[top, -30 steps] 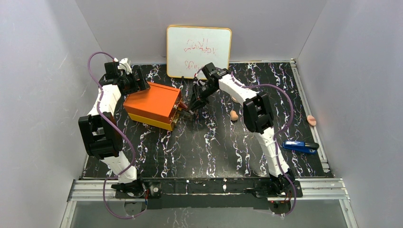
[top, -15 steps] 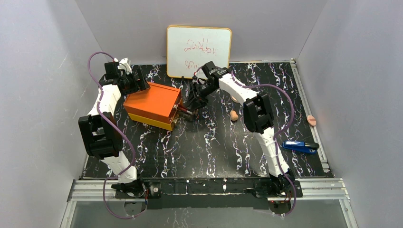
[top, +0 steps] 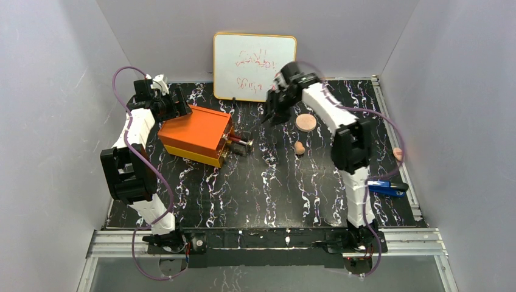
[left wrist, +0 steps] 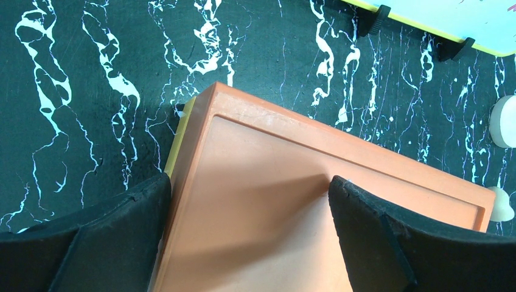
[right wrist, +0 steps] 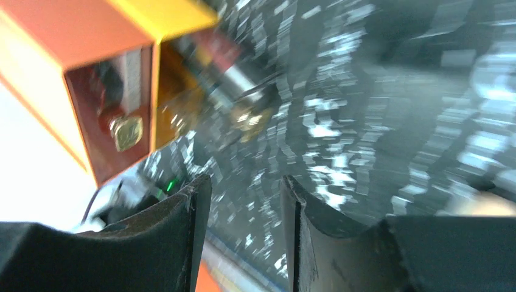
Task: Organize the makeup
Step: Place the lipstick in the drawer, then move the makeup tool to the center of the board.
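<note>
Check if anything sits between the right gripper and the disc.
Nothing visible. In the top view the right gripper hangs just left of the disc, with only table between them. The sponge lies nearer the arm bases, off that line.

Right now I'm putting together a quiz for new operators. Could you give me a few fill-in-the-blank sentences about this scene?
The left gripper is open above the ___ box. Of the tan sponge and the peach disc, the ___ lies nearer the whiteboard. The blue stapler sits at the ___ edge of the table.
Missing words: orange; disc; right.
</note>
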